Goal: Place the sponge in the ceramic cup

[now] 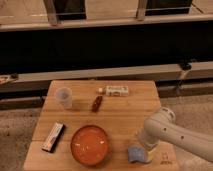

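Arm [182, 139]: single, white casing. Comes in from lower R of the sponge [134, 155] and runs up-left to a rounded joint [161, 119] sitting above and R of the sponge. From there the last link bends down-left.

Gripper [143, 148]: at the end of that link, pointing down, right over the sponge's upper-R part. Jaws spread wide. Mostly hidden behind the link. Contact w/ sponge: cannot tell.

Gripper hidden behind arm [172, 134], at sponge [135, 155]
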Robot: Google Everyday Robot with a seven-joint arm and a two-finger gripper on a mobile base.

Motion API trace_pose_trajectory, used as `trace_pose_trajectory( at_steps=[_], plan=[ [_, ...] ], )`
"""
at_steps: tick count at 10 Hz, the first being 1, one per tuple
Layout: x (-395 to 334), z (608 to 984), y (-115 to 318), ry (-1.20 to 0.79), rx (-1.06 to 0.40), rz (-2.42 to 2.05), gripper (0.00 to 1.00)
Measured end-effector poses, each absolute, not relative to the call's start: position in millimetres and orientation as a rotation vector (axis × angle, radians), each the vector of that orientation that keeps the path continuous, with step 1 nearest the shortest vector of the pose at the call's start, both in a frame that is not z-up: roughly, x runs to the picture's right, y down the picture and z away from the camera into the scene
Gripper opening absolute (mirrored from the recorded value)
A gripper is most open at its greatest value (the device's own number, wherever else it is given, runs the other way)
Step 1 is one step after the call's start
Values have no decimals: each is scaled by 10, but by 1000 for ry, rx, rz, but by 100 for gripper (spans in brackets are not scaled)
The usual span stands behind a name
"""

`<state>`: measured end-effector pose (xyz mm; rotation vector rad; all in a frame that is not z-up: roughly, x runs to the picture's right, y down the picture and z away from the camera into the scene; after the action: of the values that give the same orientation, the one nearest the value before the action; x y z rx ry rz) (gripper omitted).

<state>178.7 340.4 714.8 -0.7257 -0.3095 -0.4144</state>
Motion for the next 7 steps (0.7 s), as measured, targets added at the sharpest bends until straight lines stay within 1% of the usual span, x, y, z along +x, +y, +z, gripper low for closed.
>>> trace_pose_trajectory(
  at_steps=[7],
  plan=[
    [1857,7311,3601,-345,-752,-398,80]
  ],
)
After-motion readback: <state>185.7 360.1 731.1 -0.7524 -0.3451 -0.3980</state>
